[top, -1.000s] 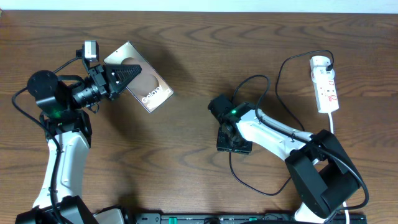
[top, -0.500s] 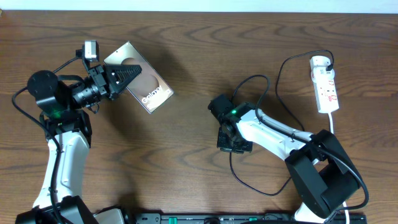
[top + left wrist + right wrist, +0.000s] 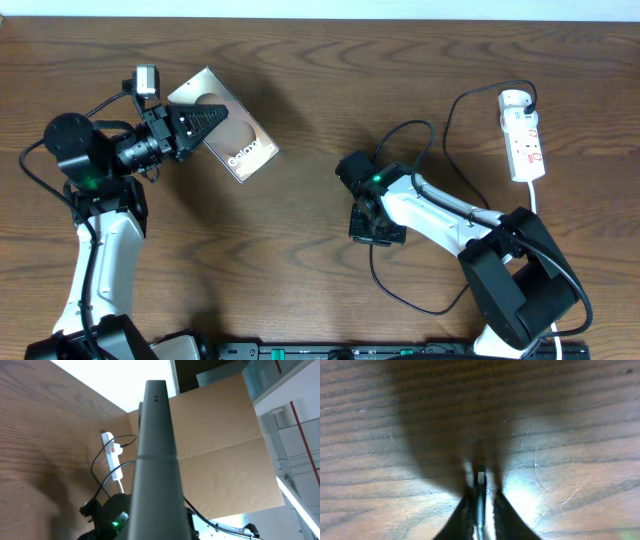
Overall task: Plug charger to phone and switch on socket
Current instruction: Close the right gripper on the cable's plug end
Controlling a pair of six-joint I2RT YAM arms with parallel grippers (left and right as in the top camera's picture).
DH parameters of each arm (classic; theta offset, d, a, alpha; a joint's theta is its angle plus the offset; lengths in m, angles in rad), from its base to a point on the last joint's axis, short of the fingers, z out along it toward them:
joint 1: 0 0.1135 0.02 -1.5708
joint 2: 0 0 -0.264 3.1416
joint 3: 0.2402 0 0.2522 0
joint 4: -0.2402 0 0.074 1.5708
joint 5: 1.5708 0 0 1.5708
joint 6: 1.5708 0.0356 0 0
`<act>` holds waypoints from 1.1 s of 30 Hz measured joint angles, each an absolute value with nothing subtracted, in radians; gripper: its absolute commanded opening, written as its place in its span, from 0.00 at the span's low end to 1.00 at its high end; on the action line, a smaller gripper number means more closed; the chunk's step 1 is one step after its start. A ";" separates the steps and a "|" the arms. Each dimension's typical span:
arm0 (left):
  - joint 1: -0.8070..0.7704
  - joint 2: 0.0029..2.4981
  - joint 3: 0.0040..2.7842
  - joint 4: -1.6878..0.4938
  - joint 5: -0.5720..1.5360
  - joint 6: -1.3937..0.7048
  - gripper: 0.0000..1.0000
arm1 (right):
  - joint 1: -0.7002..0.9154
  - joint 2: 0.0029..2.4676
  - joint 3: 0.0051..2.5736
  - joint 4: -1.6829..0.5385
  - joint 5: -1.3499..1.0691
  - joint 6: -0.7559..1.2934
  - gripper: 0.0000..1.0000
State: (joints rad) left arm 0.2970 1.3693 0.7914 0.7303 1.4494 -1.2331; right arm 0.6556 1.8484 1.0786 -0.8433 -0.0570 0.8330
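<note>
In the overhead view my left gripper [image 3: 207, 119] is shut on the phone [image 3: 245, 150], holding it tilted above the table's far left; "Galaxy" lettering shows. In the left wrist view the phone [image 3: 155, 460] appears edge-on as a grey slab hiding the fingers. My right gripper [image 3: 375, 230] points down at the table centre-right. In the right wrist view it [image 3: 480, 497] is closing on the charger's small plug tip [image 3: 480, 479], close above the wood. The black charger cable [image 3: 450, 120] loops to the white socket [image 3: 524, 135] at the far right. The socket also shows in the left wrist view [image 3: 112, 452].
The charger's black plug [image 3: 527, 98] sits in the socket's far end. A white cord [image 3: 537, 195] runs from the socket toward the right arm's base. A loop of cable [image 3: 410, 300] lies in front of the right arm. A cardboard box [image 3: 220, 450] stands beyond the table.
</note>
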 measured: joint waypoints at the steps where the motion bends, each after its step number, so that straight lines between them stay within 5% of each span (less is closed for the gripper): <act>1: 0.297 1.369 0.791 0.730 1.451 -1.233 0.07 | 0.656 1.848 1.079 -0.843 -0.061 0.832 0.06; 15: 0.297 1.369 0.791 0.730 1.461 -1.233 0.08 | 0.656 1.854 1.083 -0.876 -0.110 0.833 0.01; 23: 0.297 1.369 0.791 0.730 1.462 -1.233 0.07 | 0.656 1.859 1.080 -0.904 -0.137 0.833 0.11; 33: 0.297 1.369 0.791 0.730 1.469 -1.233 0.07 | 0.657 1.858 1.070 -0.908 -0.163 0.833 0.12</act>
